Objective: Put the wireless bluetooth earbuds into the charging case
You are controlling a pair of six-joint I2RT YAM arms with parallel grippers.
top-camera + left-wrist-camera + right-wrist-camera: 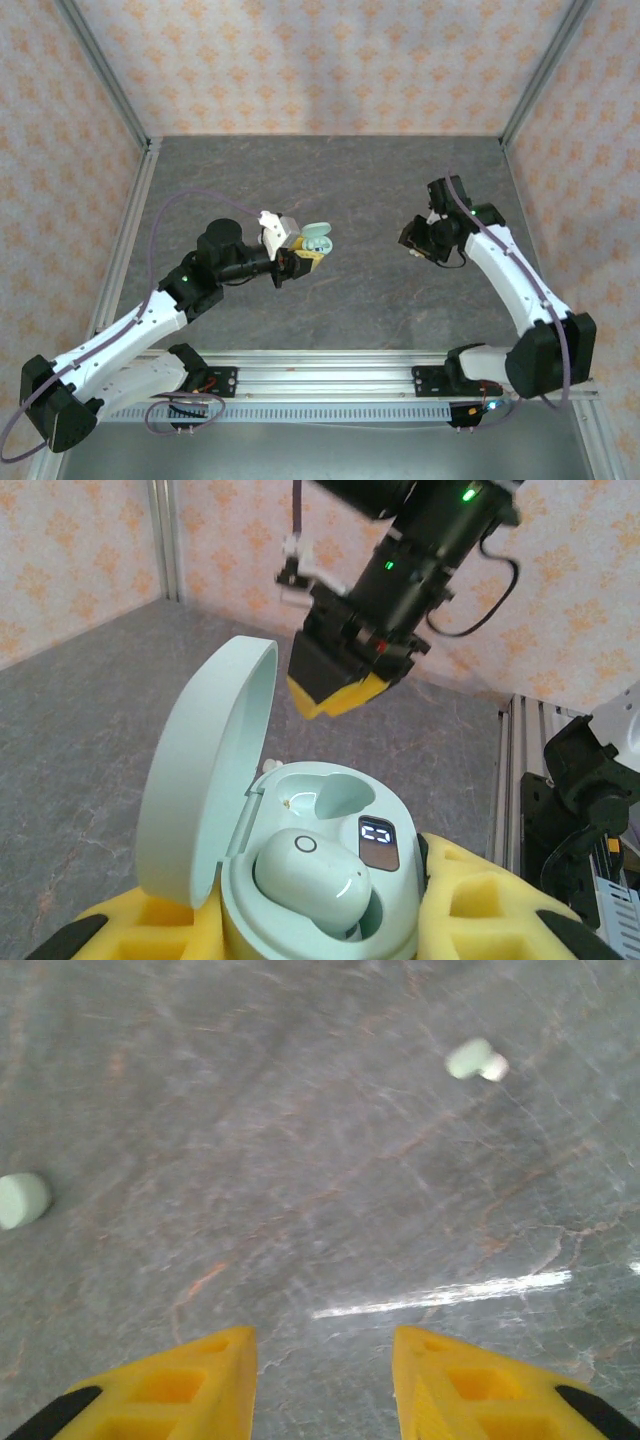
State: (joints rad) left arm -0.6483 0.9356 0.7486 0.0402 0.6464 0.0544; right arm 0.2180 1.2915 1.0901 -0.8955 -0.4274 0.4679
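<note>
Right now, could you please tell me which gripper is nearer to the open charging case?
Left. The left gripper clamps the charging case between its jaws; the right gripper hangs apart, off to its right, jaws open and empty.

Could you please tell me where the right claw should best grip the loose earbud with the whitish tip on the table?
Probably the mint rounded body of the earbud, from straight above, fingers across its shorter width. It lies on the table, so only top and flanks are free; the whitish tip stays clear. The right claw is open.
</note>
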